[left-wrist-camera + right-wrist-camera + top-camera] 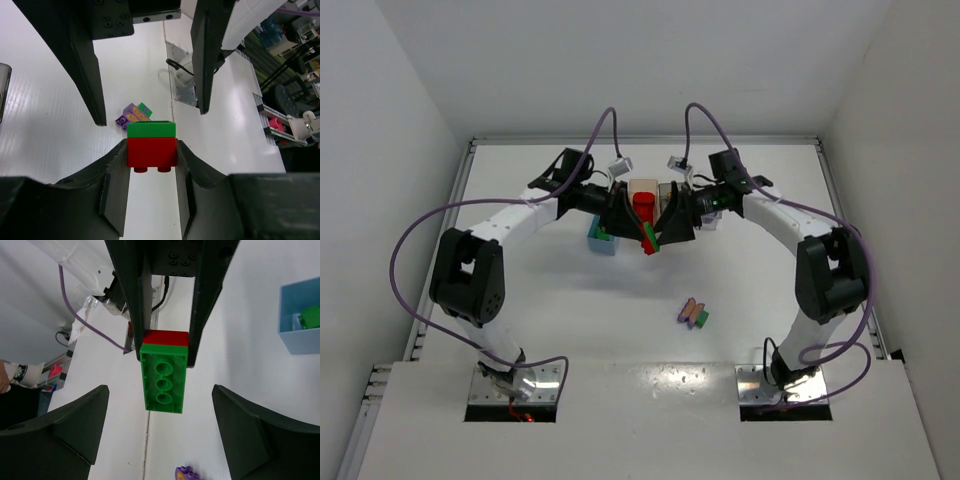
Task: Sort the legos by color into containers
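Red plastic brick [151,152], green plastic brick [151,129] attached, is pinched in the left gripper's [151,147] closed jaws near the light blue plastic bin [300,344]; the right gripper's [159,392] jaws are spread wide, empty, so the green one could be dropped if pinched off-centre.

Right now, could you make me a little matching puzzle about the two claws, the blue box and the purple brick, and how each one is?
Things:
1. left gripper
2. right gripper
3. blue bin
4. purple brick

States:
A. lying loose on the table
B. open, holding nothing
C. shut on the red brick
D. has a green brick inside

Pairs: 1-C, 2-B, 3-D, 4-A
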Controlling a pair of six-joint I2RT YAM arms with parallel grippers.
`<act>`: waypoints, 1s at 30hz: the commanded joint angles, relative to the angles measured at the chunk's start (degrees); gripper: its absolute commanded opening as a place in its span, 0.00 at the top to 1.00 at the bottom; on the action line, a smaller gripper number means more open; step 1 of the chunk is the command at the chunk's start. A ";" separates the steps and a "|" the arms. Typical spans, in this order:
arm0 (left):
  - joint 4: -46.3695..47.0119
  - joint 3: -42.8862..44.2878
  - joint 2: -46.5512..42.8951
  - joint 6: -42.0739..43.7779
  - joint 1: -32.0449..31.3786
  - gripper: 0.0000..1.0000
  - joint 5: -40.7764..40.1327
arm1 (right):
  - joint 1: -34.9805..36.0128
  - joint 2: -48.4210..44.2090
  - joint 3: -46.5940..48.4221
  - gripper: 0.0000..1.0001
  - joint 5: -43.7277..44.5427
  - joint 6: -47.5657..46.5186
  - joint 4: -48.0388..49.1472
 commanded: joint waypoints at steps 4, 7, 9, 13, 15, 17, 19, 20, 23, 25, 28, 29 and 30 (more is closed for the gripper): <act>1.55 3.28 0.55 1.25 0.01 0.86 1.84 | 2.24 0.23 3.11 0.22 -2.28 -1.06 1.10; 1.55 3.29 0.55 1.25 -0.52 0.86 1.84 | 3.55 0.24 3.12 0.33 -2.28 -0.37 2.42; 1.55 3.29 0.55 1.25 -0.52 0.86 1.84 | 3.56 0.76 3.12 0.40 -2.28 0.87 3.73; 1.55 3.29 0.55 1.78 -0.52 0.86 1.84 | 4.09 0.76 3.12 0.56 -1.23 2.18 5.05; 1.55 2.68 0.55 1.78 -0.52 0.86 1.84 | 4.09 0.76 3.12 0.71 -1.23 3.07 5.59; 1.55 2.67 0.55 1.78 -0.52 0.86 1.84 | 3.48 0.76 2.51 0.84 -0.70 4.64 6.64; 1.55 1.10 -0.06 1.78 -0.52 0.86 1.32 | 2.86 0.76 1.98 0.94 0.18 6.14 7.34; 1.55 0.48 -0.58 2.30 -0.52 0.86 1.32 | 1.99 0.24 1.98 0.95 0.18 6.15 7.34; 1.03 -2.94 -2.34 3.36 -0.52 0.86 0.01 | -0.91 -0.47 1.28 0.98 0.18 7.46 7.87; 1.02 -6.02 -3.92 4.07 -0.52 0.86 -1.39 | -2.85 -0.99 0.66 1.00 -0.35 8.34 8.49; -1.34 -8.13 -5.15 7.21 -0.52 0.86 -3.16 | -6.72 -2.22 0.66 1.00 -0.35 8.86 8.49; -2.22 -8.84 -5.16 8.19 -0.52 0.86 -4.56 | -7.60 -2.75 0.66 1.00 -0.87 8.87 8.49; -3.27 -8.84 -5.77 9.33 -0.52 0.86 -5.18 | -9.17 -2.75 0.14 1.00 -0.88 8.87 8.49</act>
